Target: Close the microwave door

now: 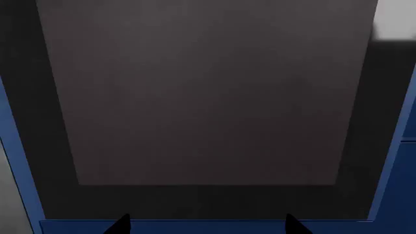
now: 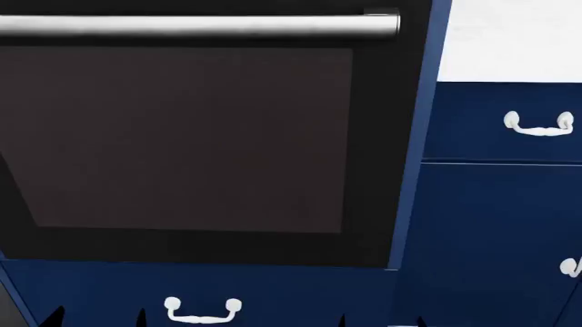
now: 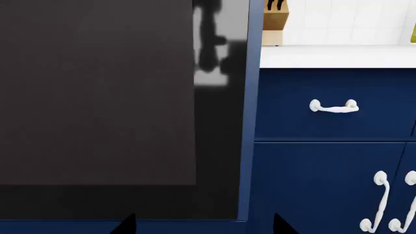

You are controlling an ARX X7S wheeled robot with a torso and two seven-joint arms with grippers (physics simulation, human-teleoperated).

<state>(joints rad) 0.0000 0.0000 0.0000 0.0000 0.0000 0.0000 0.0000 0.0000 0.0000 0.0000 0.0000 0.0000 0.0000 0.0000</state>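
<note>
A glossy black glass oven door point(image 2: 182, 136) carries a brushed-metal bar handle point(image 2: 200, 25), set among matt navy cabinet fronts point(image 2: 491, 225) with smooth white pulls point(image 2: 538, 123).

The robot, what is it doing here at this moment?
Nothing is being handled yet. The robot faces a built-in oven door with a dark glass window and a silver bar handle, set in navy cabinets with white handles. No microwave appears in any view. The left gripper and right gripper show only their dark fingertips, spread apart and holding nothing. A knife block stands on the white counter.
</note>
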